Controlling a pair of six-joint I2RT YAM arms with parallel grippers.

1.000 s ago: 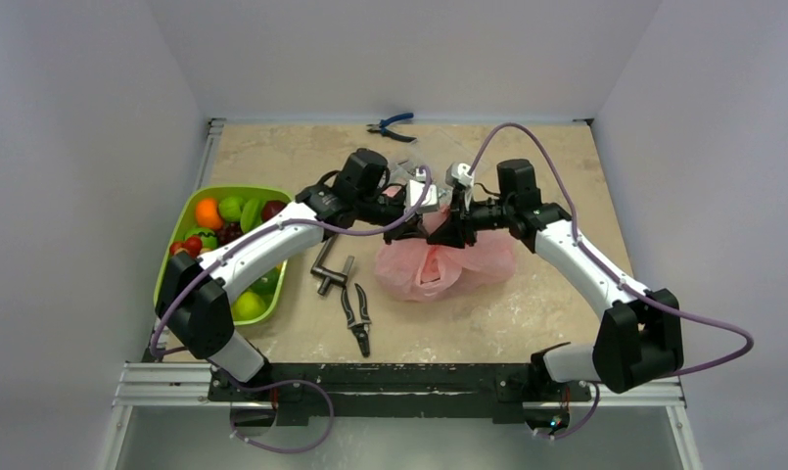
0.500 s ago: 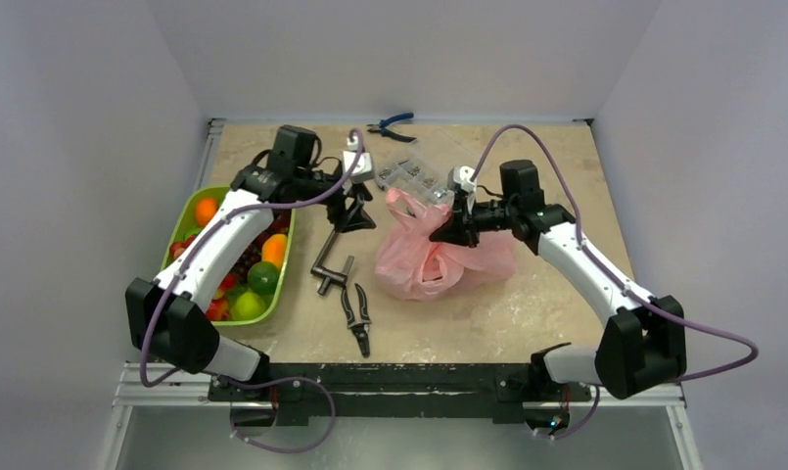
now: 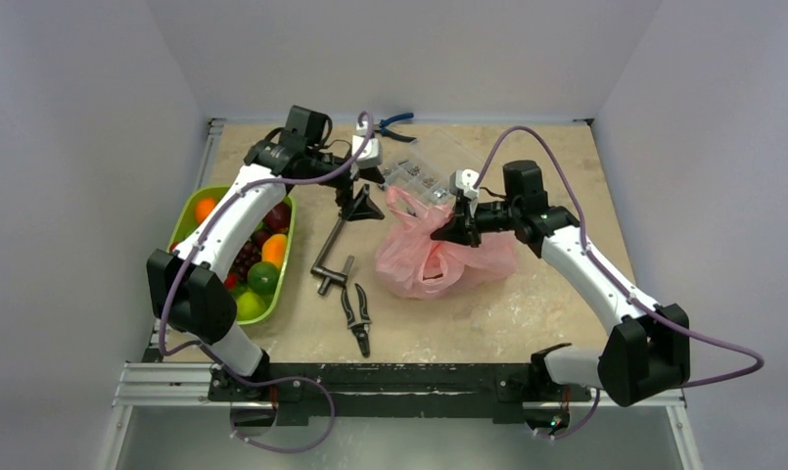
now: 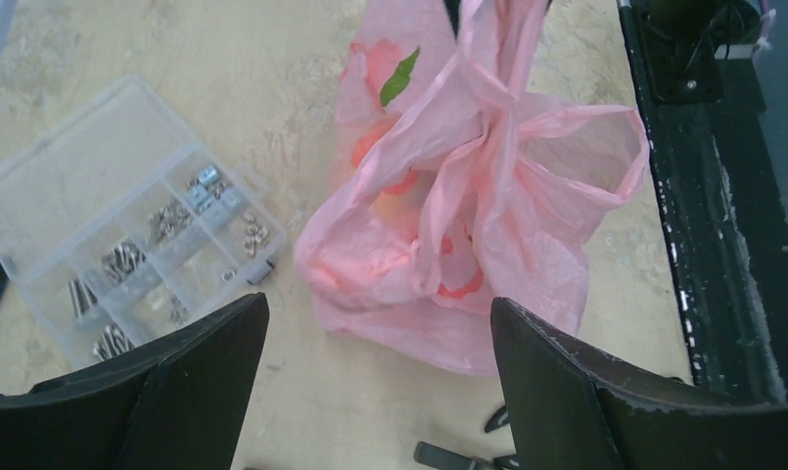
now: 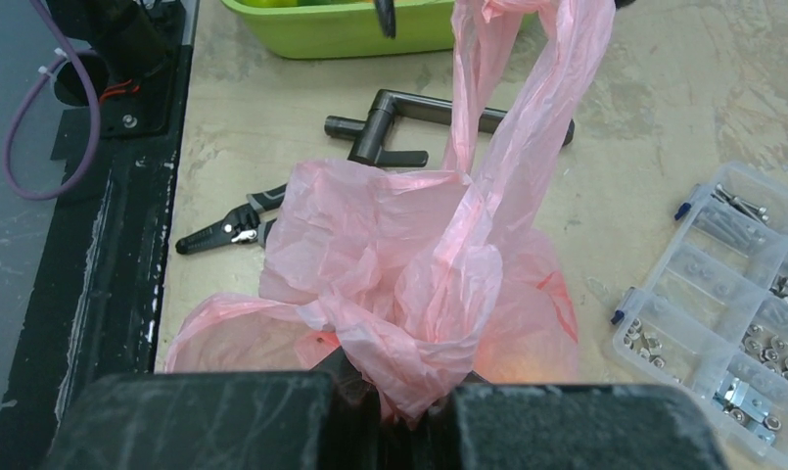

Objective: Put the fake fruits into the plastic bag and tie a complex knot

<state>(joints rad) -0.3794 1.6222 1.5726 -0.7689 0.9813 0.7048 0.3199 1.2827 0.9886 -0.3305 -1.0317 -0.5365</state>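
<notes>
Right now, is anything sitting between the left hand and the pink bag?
Nothing visible does. The open left hand faces the plastic bag directly. The clear parts box lies off to one side, and the right hand grips the bag's top from the right side.

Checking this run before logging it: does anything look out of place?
Yes: many fake fruits still sit in the green tray, though the plastic bag already has its top pinched by the right gripper.
</notes>
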